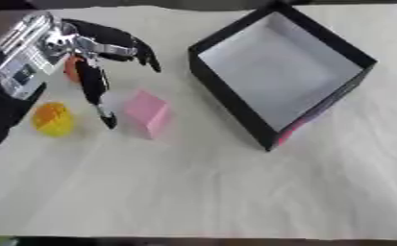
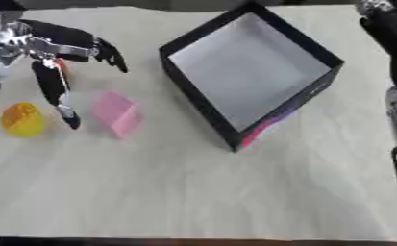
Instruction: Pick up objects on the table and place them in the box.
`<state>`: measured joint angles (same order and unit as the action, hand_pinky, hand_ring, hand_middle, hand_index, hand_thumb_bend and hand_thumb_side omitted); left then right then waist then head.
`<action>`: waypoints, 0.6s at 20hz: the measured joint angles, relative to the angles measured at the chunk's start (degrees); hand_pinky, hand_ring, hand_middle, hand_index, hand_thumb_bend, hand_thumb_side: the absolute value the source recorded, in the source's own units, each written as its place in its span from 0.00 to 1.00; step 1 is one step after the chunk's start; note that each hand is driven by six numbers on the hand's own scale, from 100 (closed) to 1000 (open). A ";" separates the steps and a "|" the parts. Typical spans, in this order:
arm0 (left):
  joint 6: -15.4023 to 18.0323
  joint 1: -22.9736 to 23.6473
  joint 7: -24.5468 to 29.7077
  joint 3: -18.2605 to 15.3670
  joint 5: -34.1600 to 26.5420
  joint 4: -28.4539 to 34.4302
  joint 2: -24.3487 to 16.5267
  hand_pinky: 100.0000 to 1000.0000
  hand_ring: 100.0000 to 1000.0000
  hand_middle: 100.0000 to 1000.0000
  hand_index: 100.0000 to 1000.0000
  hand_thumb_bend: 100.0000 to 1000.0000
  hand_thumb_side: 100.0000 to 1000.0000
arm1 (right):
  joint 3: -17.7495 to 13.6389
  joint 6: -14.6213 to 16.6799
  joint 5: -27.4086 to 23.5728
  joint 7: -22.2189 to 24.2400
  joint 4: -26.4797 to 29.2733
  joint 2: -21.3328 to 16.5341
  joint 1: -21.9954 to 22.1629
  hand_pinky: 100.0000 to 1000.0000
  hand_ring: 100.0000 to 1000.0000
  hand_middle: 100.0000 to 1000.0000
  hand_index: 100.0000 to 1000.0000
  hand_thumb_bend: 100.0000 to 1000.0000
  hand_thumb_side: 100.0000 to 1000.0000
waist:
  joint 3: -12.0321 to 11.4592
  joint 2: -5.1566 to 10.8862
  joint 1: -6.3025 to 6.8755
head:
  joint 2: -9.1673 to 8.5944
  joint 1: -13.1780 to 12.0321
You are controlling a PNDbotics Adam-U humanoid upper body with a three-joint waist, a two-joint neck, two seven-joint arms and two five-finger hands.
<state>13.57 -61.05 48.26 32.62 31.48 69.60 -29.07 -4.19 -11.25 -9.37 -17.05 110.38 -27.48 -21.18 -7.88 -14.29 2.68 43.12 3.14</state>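
Bare bench: cream surface (image 1: 201, 192) fills the whole near strip; nothing lies on it there.
Pink block: a pale pink block (image 1: 147, 113) lies flat on the bench, left of centre, apart from the box and touched by nothing.
Yellow object: a rounded yellow piece (image 1: 53, 118) sits further left, near the edge, well apart from the pink block.
Orange object: an orange shape (image 1: 70, 68) shows behind the left robot hand, mostly hidden by it; what it is cannot be told.
Left robot hand: the left robot hand (image 1: 90, 48) hangs over the left side, spread wide and holding nothing. One long finger points down with its tip between the yellow piece and the pink block, near the pink block but not touching; the others reach out toward the box.
Why so: judging from the pose, the spread looks like readiness to close on the pink block, the loose piece nearest the box.
Box: a black box (image 1: 235, 108) with a pale inside stands at the upper right, turned corner-on. It holds nothing, so no piece has gone in yet. Its open top and low walls leave room for dropping from above.
Right robot hand: only part of the hand shows along the right edge of the right eye view, dark with silver parts.
Risk: the downward finger may nudge the pink block sideways before the grasp closes.
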 measured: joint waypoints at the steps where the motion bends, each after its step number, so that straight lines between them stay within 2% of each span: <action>1: 0.12 0.00 -0.06 -0.01 0.35 -0.39 0.28 0.85 0.86 0.85 0.90 0.89 0.10 | 0.01 -0.02 0.01 0.02 0.00 0.01 0.00 0.83 0.79 0.77 0.91 0.21 0.28 | 0.01 -0.05 0.00 | -0.01 -0.01; 12: 1.50 0.01 -1.10 -0.38 2.87 -3.49 2.35 0.84 0.86 0.84 0.90 0.87 0.09 | 0.02 -0.13 0.02 0.13 -0.02 0.17 -0.04 0.83 0.79 0.77 0.91 0.20 0.29 | 0.10 -0.46 0.00 | -0.05 -0.24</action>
<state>15.07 -61.04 47.16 32.24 34.36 66.11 -26.72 -4.17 -11.38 -9.34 -16.92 110.36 -27.31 -21.22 -7.78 -14.75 2.68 43.07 2.89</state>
